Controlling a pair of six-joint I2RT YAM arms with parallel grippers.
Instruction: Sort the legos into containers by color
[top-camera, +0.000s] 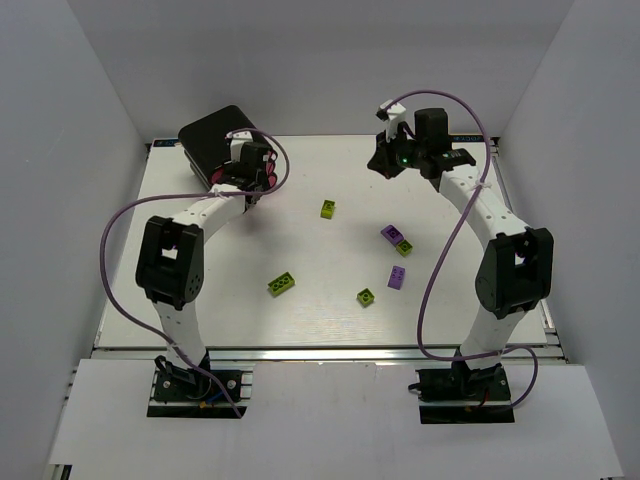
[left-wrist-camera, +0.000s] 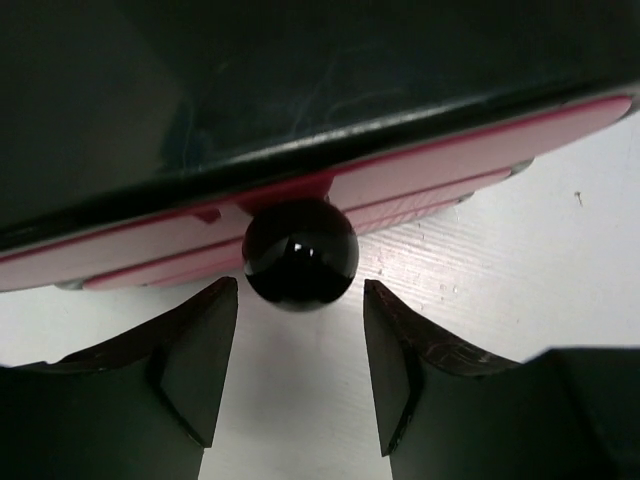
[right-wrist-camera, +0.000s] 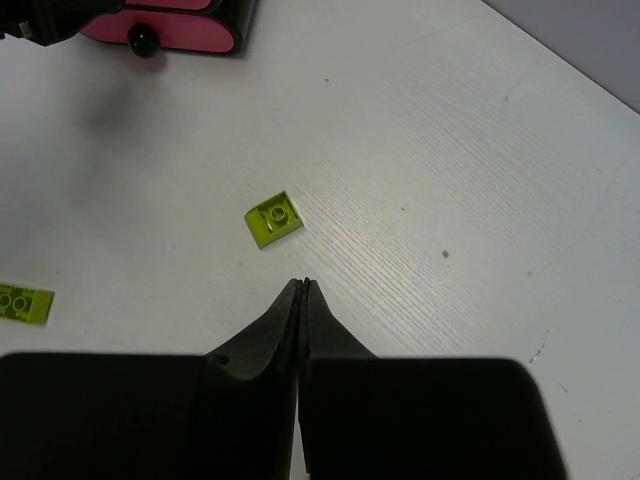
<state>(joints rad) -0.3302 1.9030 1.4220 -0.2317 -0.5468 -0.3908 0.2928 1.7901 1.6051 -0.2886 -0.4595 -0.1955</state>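
Left fingers (left-wrist-camera: 195, 360) stand apart either side of a pink drawer's (left-wrist-camera: 450, 170) black knob (left-wrist-camera: 300, 253), poised to pull it open; right fingers (right-wrist-camera: 285, 330), pressed together, hang over a lime brick (right-wrist-camera: 274, 219).

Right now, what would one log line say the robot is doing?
left gripper: open, lined up on drawer knob | right gripper: shut, empty | bricks: loose on table

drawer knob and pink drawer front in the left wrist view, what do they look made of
Drawer knob: likely hard black plastic with a high gloss; small bright reflections sit on its round face.
Pink drawer front: probably moulded plastic, smooth with a soft sheen; flat even colour, no grain.
Painted metal or wood cannot be ruled out for either.
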